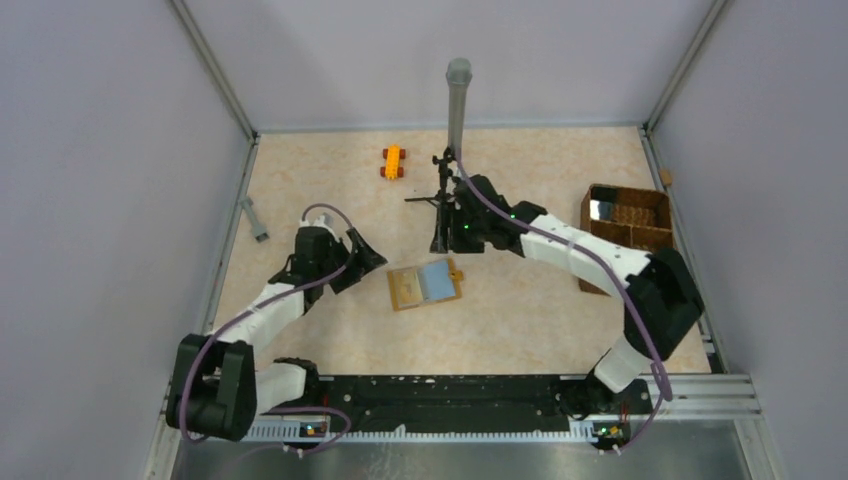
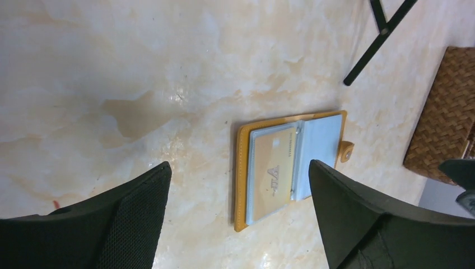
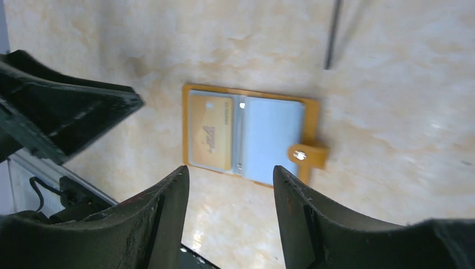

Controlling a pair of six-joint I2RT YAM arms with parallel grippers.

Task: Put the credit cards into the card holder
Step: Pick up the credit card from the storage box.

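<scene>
Mustard card holder open — gold card sleeved, pale-blue card indistinct — left gripper, right gripper agape

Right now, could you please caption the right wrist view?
Open right tool above the unfolded wallet, cards in its sleeves.

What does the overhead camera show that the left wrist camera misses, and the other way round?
Only overhead: the left arm, the right arm, the orange toy car and a grey post. Only the left wrist: the printing on the gold card in the open card holder's clear sleeve. Both: that card holder, lying open, and the wicker basket.
</scene>
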